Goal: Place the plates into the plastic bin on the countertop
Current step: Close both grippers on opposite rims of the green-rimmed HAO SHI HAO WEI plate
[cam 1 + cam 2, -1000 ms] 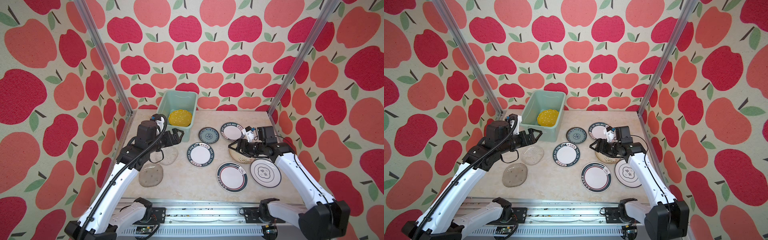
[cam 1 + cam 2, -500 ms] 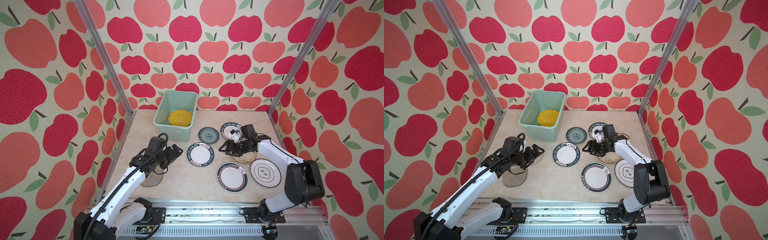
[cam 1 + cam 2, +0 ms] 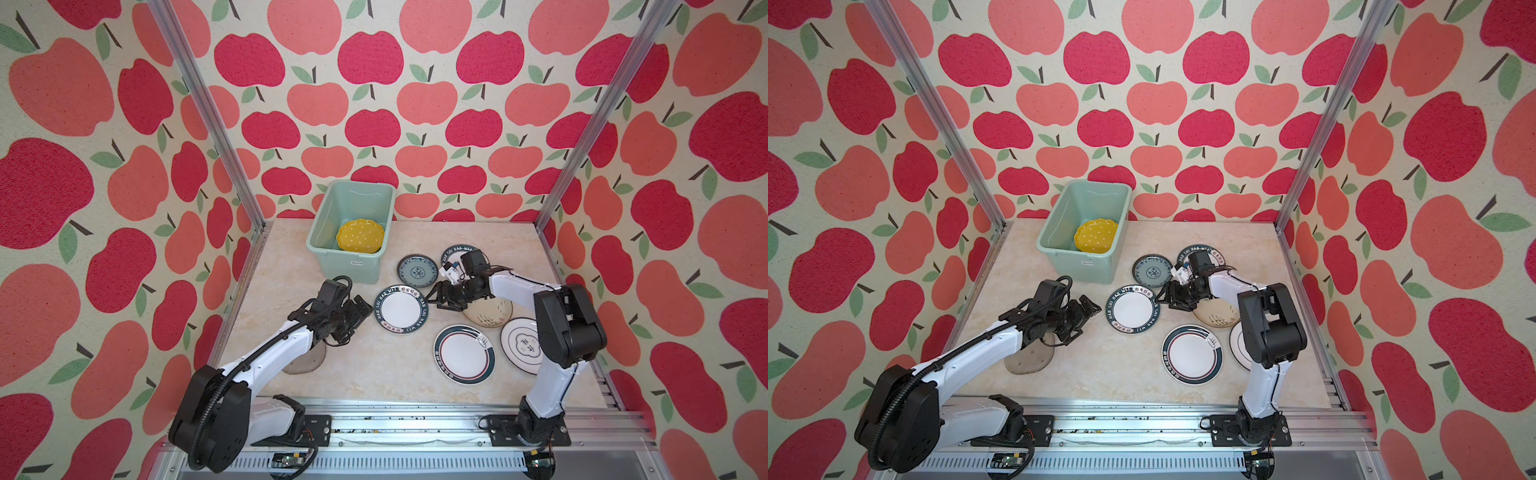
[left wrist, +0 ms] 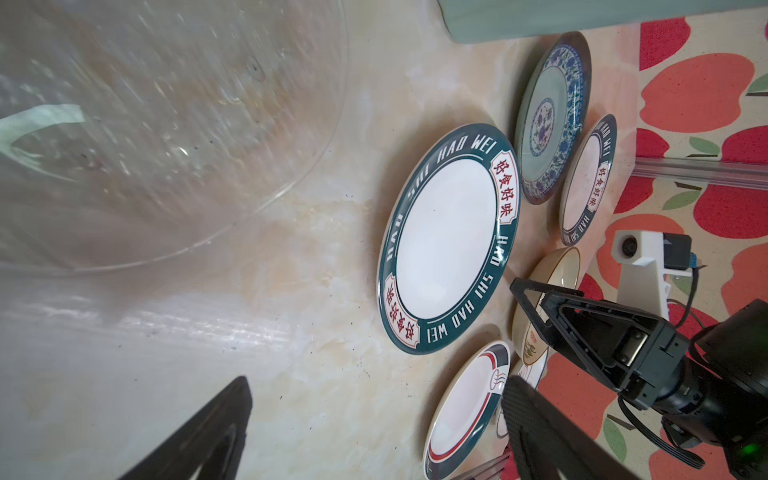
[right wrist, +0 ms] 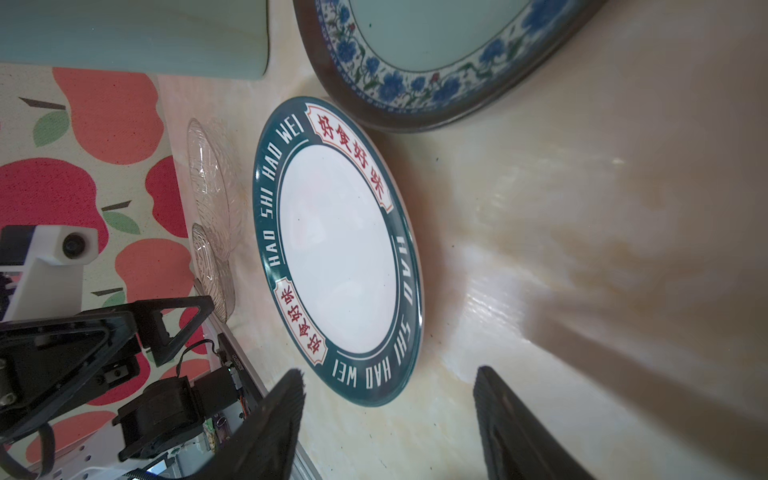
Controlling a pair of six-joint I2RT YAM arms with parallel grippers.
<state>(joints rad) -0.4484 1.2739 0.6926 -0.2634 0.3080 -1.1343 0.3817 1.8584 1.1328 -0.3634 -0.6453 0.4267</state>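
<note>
Plates: one yellow plate (image 3: 359,236) lies in the bin (image 3: 345,266); the others lie on the countertop (image 3: 374,374).
Countertop: beige, marble-look, faintly veined, glossy.
Room: apple wallpaper (image 3: 370,58) on three sides, metal posts (image 3: 208,112) at the back corners, a rail (image 3: 415,419) along the front.
Bin: mint green, back left, near the rear wall.
Hidden: the left arm (image 3: 274,353) covers most of a glass plate (image 3: 307,361). The right arm (image 3: 515,286) cuts off the white plate (image 3: 519,343), the cream dish (image 3: 494,316) and the small lettered plate (image 3: 453,250).
Hard to see: a second glass plate (image 4: 166,124) shows clearly only in the wrist views.
Look: the lettered plate (image 3: 402,308) has a dark green rim reading HAO SHI HAO WEI. The blue plate (image 3: 417,271) is floral. The striped plate (image 3: 464,354) sits nearest the front.
Left gripper (image 3: 354,321): fingers spread wide, empty, just left of the lettered plate.
Right gripper (image 3: 437,301): fingers apart, empty, low at that plate's right edge.
</note>
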